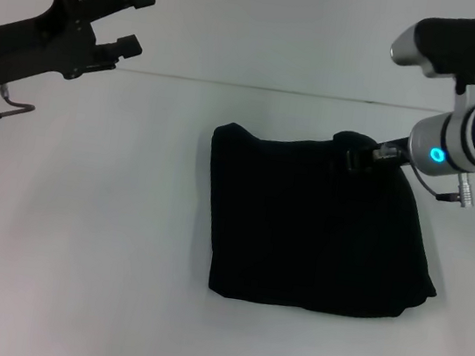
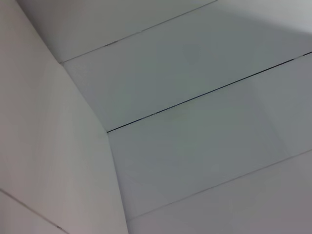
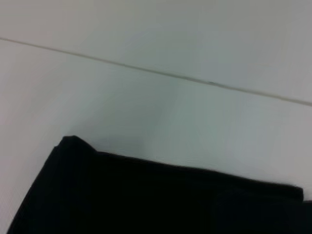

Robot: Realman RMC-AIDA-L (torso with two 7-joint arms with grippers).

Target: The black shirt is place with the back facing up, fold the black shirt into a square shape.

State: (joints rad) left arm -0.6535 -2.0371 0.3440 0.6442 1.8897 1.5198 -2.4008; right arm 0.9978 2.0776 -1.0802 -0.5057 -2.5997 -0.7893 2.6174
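The black shirt lies folded on the white table; the right gripper reaches its far edge, jaws indiscernible. The left gripper hangs gaping, empty, well apart.

— How was the light?
— Bright and even across the white counter, with no glare. The black shirt was so dark that its folds hardly showed.
— And focus?
— Soft in the right wrist view (the shirt's edge looked fuzzy), with a faint shadow beside it.

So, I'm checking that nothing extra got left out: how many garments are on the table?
1. The black shirt lies folded on the table, right of centre, with the right gripper at its far edge. Nothing else shows.
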